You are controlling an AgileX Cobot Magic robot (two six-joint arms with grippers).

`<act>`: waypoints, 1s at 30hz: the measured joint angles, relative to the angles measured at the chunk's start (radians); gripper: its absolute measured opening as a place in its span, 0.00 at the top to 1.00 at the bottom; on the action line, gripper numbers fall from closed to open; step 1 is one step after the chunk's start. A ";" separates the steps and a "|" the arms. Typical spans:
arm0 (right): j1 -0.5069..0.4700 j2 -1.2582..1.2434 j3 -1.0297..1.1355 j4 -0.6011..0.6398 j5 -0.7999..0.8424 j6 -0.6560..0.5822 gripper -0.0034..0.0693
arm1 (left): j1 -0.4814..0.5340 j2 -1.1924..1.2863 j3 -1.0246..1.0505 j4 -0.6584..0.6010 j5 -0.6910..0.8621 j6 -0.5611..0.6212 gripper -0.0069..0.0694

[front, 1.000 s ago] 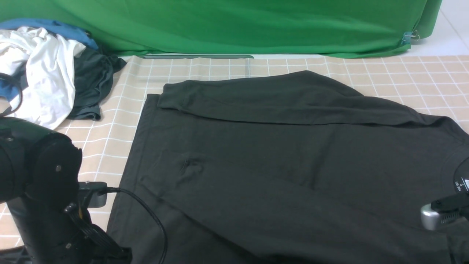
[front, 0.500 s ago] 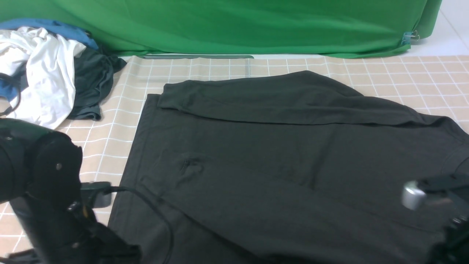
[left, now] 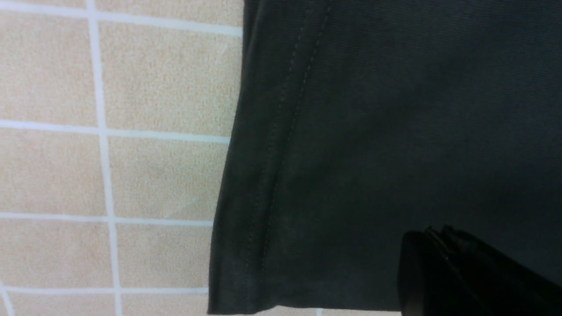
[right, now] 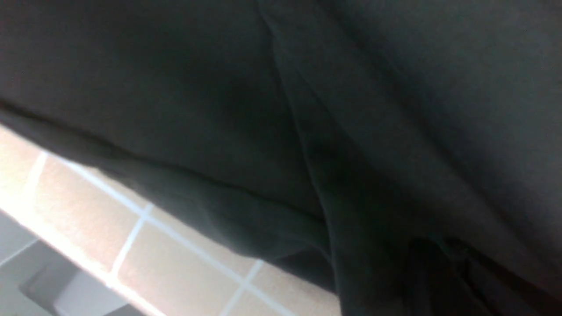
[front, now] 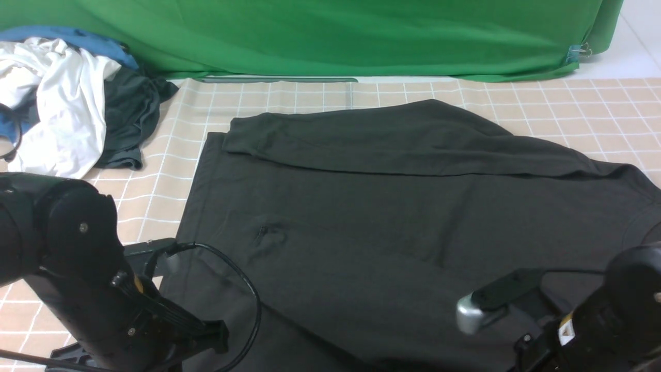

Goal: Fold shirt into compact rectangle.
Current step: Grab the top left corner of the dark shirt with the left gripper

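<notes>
Shirt (front: 387, 217) spread across the middle of the checked worktop (front: 594, 108), hem to the left, far side folded inward in a long band. Left gripper (left: 439, 237) closed, down on the cloth beside the near hem corner; can't tell whether fabric is caught in it. Right gripper (right: 439, 250) closed on the shirt: folds run into it, and that edge hangs clear of the worktop. Left arm (front: 67, 258) and its cable (front: 248, 294) overlap the hem side; right arm (front: 619, 310) covers the near right part. Far left, well apart: white garment (front: 57, 113), grey garment (front: 129, 119), blue cloth (front: 77, 39). Green backdrop (front: 335, 36) behind. Against a second ago: right arm has come in leftward and now hides the neck label; left arm has shifted right; the pile and the far fold are unchanged.
</notes>
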 joint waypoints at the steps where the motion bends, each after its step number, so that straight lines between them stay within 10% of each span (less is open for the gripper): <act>1: 0.002 0.013 0.000 0.000 0.015 0.004 0.90 | 0.000 0.000 0.000 0.001 0.000 0.000 0.90; 21: -0.009 -0.261 -0.008 -0.288 0.234 0.294 0.88 | 0.000 0.002 -0.057 0.078 0.008 -0.015 0.89; 30: -0.098 -0.528 -0.067 -0.364 0.321 0.346 0.86 | 0.112 0.148 -0.557 0.086 0.032 -0.057 0.89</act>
